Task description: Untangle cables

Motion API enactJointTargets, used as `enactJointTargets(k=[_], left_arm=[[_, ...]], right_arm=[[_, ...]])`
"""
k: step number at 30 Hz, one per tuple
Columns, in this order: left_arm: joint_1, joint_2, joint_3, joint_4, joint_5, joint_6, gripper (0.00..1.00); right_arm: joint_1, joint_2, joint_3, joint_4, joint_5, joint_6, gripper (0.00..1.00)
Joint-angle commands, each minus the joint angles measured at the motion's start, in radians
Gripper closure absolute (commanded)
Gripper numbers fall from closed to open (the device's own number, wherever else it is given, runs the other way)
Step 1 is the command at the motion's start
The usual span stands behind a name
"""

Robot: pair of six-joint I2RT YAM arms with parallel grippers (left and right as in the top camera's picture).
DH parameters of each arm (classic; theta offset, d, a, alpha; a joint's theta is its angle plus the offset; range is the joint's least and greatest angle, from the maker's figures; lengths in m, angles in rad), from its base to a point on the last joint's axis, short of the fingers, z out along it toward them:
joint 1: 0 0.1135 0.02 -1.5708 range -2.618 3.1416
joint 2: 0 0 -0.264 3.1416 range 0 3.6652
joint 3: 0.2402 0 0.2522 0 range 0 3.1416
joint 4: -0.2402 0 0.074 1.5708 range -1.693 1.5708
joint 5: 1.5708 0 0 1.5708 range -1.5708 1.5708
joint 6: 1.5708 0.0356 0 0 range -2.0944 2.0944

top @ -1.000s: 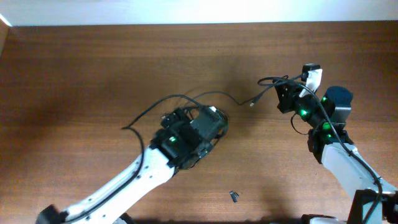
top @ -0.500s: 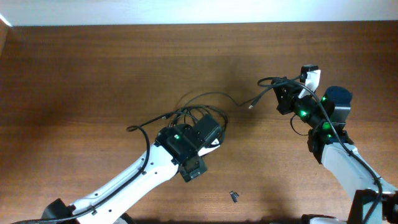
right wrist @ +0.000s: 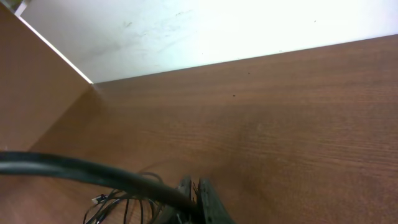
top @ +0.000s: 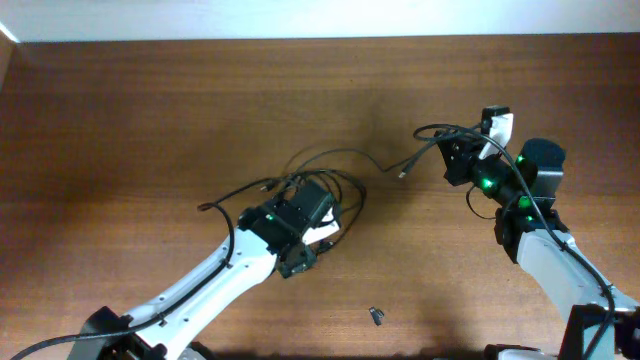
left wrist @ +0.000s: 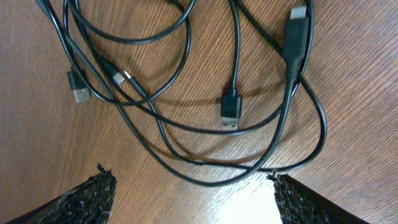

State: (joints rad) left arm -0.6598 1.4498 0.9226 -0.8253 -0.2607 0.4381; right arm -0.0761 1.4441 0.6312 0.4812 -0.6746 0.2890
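Note:
The cables (top: 330, 170) are thin black cords lying in a loose tangle at mid table. The left wrist view shows overlapping loops (left wrist: 186, 155) and several plugs, including a USB plug (left wrist: 231, 113) and a long flat plug (left wrist: 297, 34). My left gripper (top: 310, 203) hovers over the near side of the tangle, open (left wrist: 193, 185), with the edge of one cable loop showing between its fingertips (left wrist: 102, 190). My right gripper (top: 452, 158) is raised at the right, shut (right wrist: 198, 186) on one black cable (right wrist: 74, 169). That cable's free plug (top: 403, 172) hangs toward the tangle.
A tiny dark clip-like piece (top: 377, 316) lies near the front edge. A white wall (right wrist: 205, 31) borders the table's far side. The left arm's own thick wire (top: 222, 215) arcs to the left of the tangle.
My left gripper drew back from on top of the tangle toward the front left, uncovering more of the loops, and its jaws narrowed slightly. The right arm and its cable stayed put.

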Motion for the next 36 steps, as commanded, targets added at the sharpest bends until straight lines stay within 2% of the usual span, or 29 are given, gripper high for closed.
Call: enactJointTargets(k=[1,4,5,7,9,15,19,22,25,31,36], left_arm=[[0.004,0.009,-0.007,0.011,0.100,0.009,0.10],[0.005,0.009,-0.011,0.018,0.100,0.009,0.17],[0.005,0.009,-0.016,0.028,0.100,0.009,0.23],[0.005,0.009,-0.041,0.061,0.100,0.009,0.23],[0.005,0.009,-0.068,0.094,0.100,0.010,0.18],[0.005,0.009,-0.122,0.136,0.100,0.069,0.19],[0.005,0.009,-0.137,0.158,0.100,0.076,0.39],[0.005,0.009,-0.137,0.170,0.100,0.076,0.42],[0.005,0.009,-0.137,0.197,0.101,0.076,0.52],[0.005,0.009,-0.137,0.197,0.141,0.076,0.49],[0.005,0.009,-0.138,0.192,0.168,0.076,0.55]], right_arm=[[-0.004,0.003,0.009,0.003,-0.013,0.008,0.96],[-0.004,0.003,0.009,-0.008,-0.013,0.008,0.96],[-0.004,0.003,0.009,-0.016,-0.013,0.008,0.96],[-0.004,0.003,0.009,-0.029,-0.013,0.007,0.96],[-0.004,0.003,0.009,-0.030,-0.013,0.008,0.96],[-0.004,0.003,0.009,-0.030,-0.013,0.008,0.96],[-0.004,0.003,0.009,-0.030,-0.013,0.008,0.96],[-0.003,0.003,0.009,-0.030,-0.013,0.008,0.96],[-0.004,0.003,0.009,-0.030,-0.013,0.008,0.96],[-0.004,0.003,0.009,-0.030,-0.013,0.008,0.96],[-0.004,0.003,0.009,-0.031,-0.013,0.008,0.96]])
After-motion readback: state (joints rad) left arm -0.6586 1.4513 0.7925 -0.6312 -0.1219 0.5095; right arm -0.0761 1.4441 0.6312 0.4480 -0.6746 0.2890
